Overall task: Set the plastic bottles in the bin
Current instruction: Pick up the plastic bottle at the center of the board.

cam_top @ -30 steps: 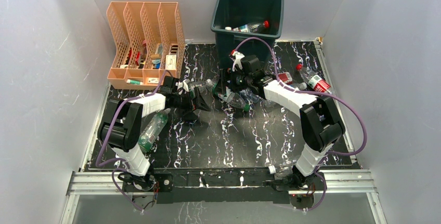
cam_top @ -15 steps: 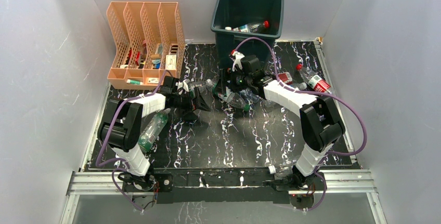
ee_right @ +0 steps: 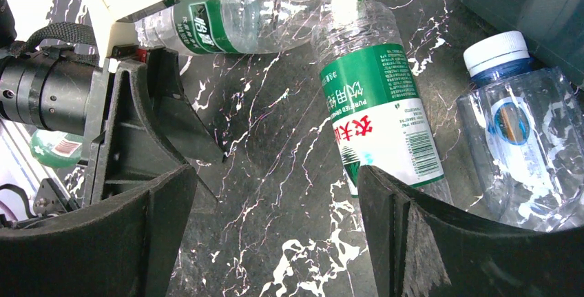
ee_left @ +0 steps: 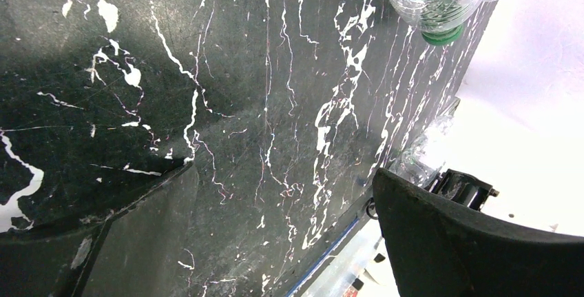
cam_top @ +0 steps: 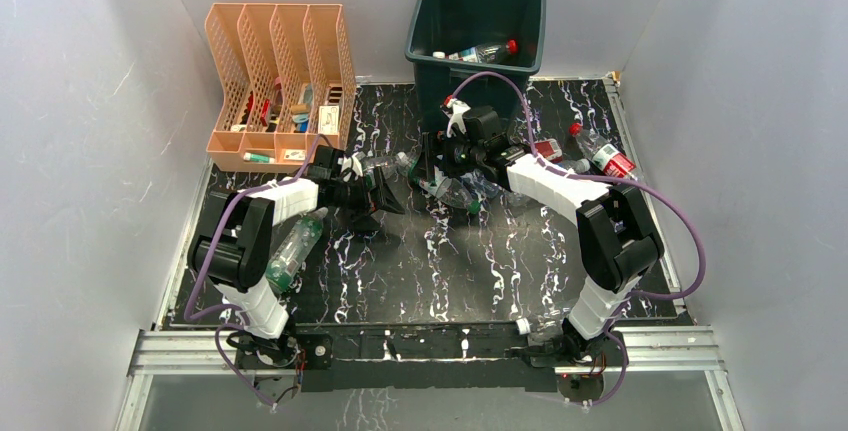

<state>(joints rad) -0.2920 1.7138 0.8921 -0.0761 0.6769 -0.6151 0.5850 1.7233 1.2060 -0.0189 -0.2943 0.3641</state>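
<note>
Right wrist view: green-label bottle (ee_right: 382,114) lies flat on table (ee_right: 275,173), base touching cap of second green-label bottle (ee_right: 234,14), white-capped bottle (ee_right: 523,138) just beside, bin (ee_right: 523,1) near behind. Right gripper (ee_right: 275,235) spread wide, empty, one finger at bottle's cap end. Left gripper (ee_left: 275,242) also wide, empty, over bare marble. Risk: off-centre pinch rolls thin round bottle away or nudges neighbours; arms close together, could clash. Peach organizer (cam_top: 275,91) well left, no obstacle.
</note>
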